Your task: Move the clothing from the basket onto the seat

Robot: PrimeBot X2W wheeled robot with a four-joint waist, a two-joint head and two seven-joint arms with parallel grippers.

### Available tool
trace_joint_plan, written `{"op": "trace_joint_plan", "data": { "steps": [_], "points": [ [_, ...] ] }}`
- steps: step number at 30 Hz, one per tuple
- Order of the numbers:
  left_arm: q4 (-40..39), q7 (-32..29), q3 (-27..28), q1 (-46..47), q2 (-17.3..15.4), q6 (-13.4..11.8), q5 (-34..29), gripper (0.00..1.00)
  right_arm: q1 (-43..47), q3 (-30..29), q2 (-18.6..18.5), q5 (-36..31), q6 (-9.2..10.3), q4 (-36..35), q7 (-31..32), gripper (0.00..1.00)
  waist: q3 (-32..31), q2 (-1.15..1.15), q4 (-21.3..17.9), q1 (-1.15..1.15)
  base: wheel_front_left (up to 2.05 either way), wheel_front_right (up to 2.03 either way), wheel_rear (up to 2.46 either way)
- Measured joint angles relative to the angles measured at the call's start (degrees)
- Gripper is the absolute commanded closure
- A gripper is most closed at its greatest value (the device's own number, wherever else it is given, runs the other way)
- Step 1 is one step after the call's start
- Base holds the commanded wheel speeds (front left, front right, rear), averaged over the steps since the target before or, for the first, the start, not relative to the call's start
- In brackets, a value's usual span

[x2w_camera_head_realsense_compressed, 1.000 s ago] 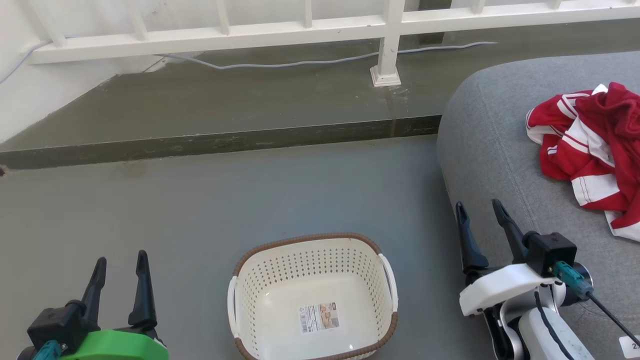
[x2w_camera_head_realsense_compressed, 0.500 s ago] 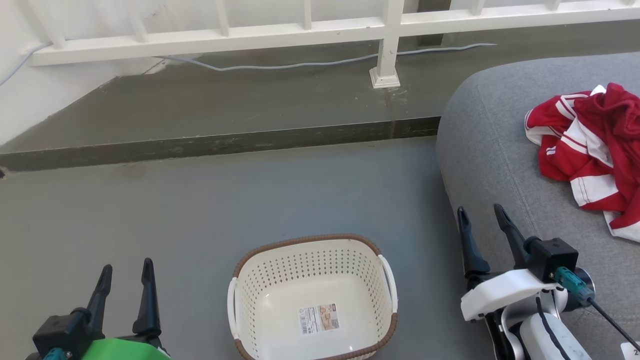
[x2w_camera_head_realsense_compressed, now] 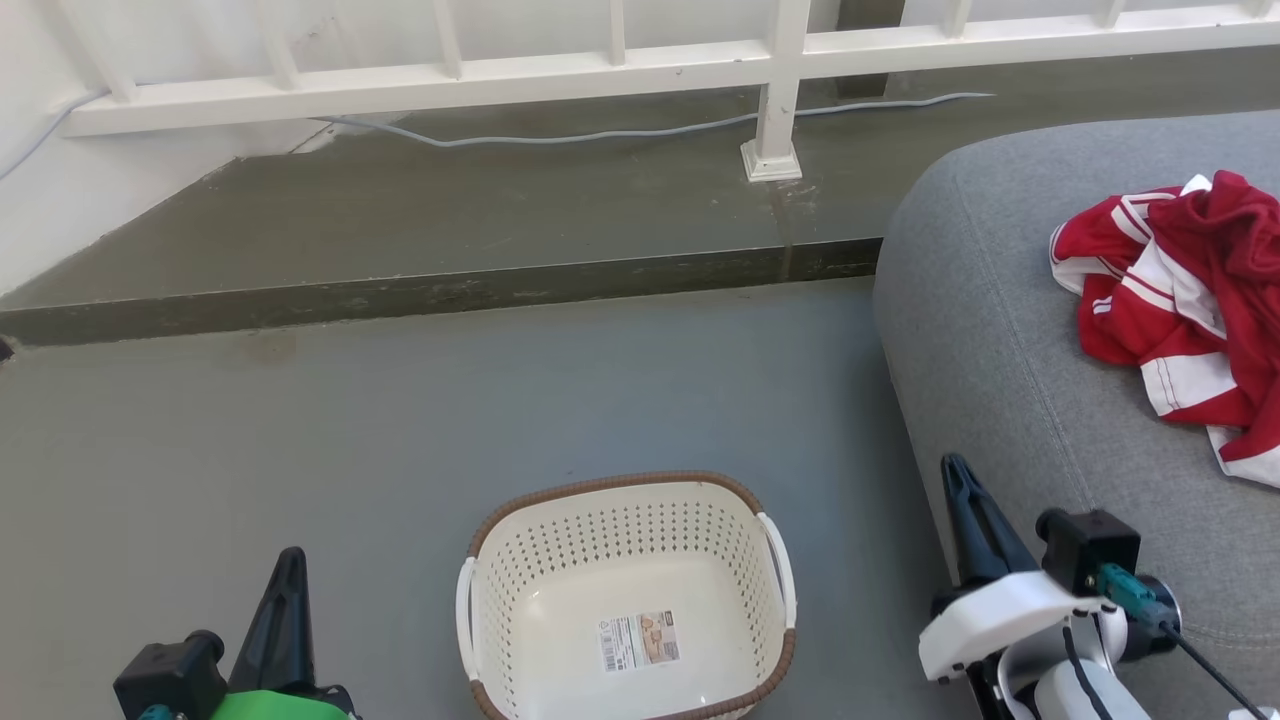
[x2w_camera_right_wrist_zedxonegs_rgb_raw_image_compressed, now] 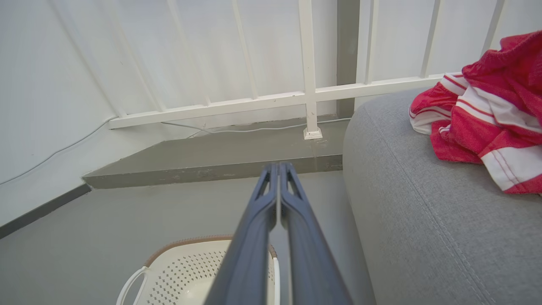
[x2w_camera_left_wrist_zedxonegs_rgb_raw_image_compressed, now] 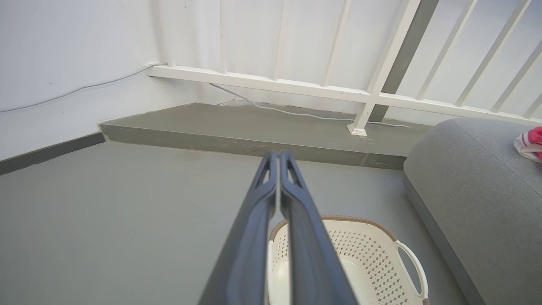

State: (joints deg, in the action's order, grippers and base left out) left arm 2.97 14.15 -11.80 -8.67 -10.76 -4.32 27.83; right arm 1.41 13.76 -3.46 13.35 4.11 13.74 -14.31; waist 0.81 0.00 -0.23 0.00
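Floor (x2w_camera_head_realsense_compressed: 300, 420) w/ basket (x2w_camera_head_realsense_compressed: 620, 530); seat (x2w_camera_head_realsense_compressed: 1000, 330) w/ clothing (x2w_camera_head_realsense_compressed: 1180, 290)

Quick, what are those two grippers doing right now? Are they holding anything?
Left gripper: jaws shut, holding nothing.
Right gripper: jaws shut, holding nothing.

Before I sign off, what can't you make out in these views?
Clothing: head view's right edge cuts it off; crumpled, so garment count unclear.
Basket: near rim cut off by head view's bottom edge.
Label: print too small to read.
Seat: runs past head view's right edge.
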Motion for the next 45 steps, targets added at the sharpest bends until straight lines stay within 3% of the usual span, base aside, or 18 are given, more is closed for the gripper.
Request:
{"op": "trace_joint_plan", "data": {
  "steps": [7,45],
  "points": [
    [0.2,-0.5,0.0,-0.1,0.7,0.3,3.2,1.00,0.9,-0.1,0.0,2.8,-0.57,-0.1,0.1,1.00,0.0,0.00,0.0,0.00,0.00,0.00,0.00],
    [3.7,-7.2,4.8,2.0,2.7,3.9,27.9,1.00,0.4,-6.6,-0.1,34.1,-3.78,-0.9,6.7,1.00,-0.2,0.00,0.1,0.00,0.00,0.00,0.00]
  ]
}}
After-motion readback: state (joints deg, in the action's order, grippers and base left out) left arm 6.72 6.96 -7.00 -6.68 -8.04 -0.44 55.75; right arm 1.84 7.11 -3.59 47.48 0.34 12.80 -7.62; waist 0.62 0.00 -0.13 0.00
